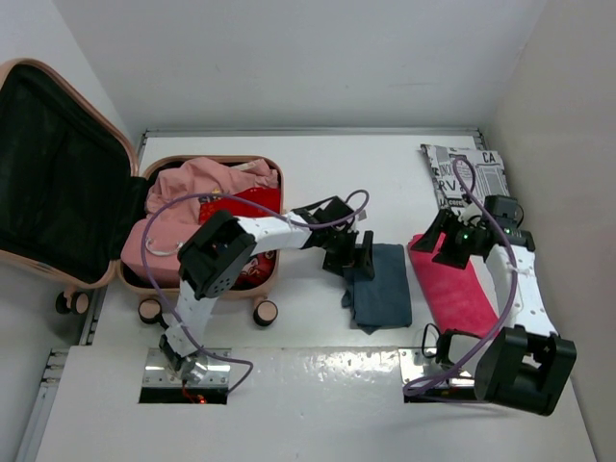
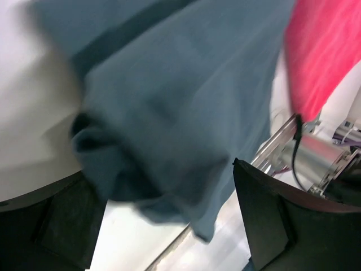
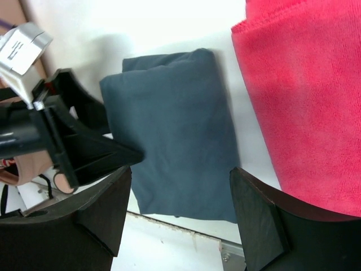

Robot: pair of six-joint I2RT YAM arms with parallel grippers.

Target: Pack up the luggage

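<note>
Left gripper [image 1: 358, 260] — jaws wide apart — sits at the blue-grey cloth's [image 1: 385, 289] edge facing the luggage [image 1: 58, 173]; right gripper [image 1: 433, 243], also agape, hangs near that cloth.

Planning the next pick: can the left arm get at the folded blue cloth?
Probably yes: the left gripper is open at the left edge of the blue cloth, and nothing lies on it.
</note>
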